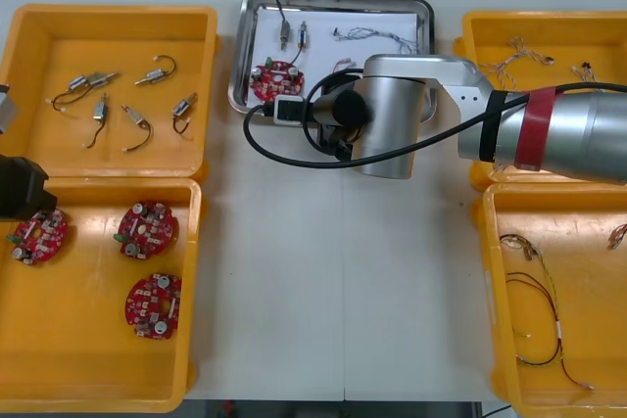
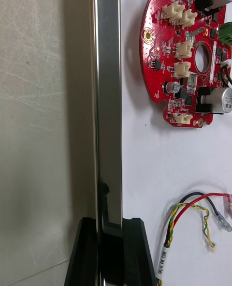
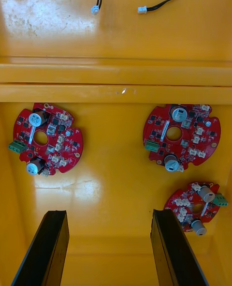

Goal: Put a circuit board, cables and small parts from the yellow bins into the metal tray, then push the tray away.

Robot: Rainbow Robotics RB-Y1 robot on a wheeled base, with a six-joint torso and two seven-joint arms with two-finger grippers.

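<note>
Fingers of the right gripper clamped on the near rim of the metal tray, one outside over the table, one inside. Front view hides that grip under the right arm, which reaches across from the right.

Left gripper hangs over the near-left yellow bin, fingers well apart, nothing between them. Front view catches the left arm at the table's left edge.

Three circuit boards lie in that bin. Beyond its wall, two black cable ends.

Tray is white inside. A circuit board sits near the clamped rim, a red and yellow cable closer to the fingers. Front view adds a twisted blue and white cable and two small metal parts toward the tray's far side
</note>
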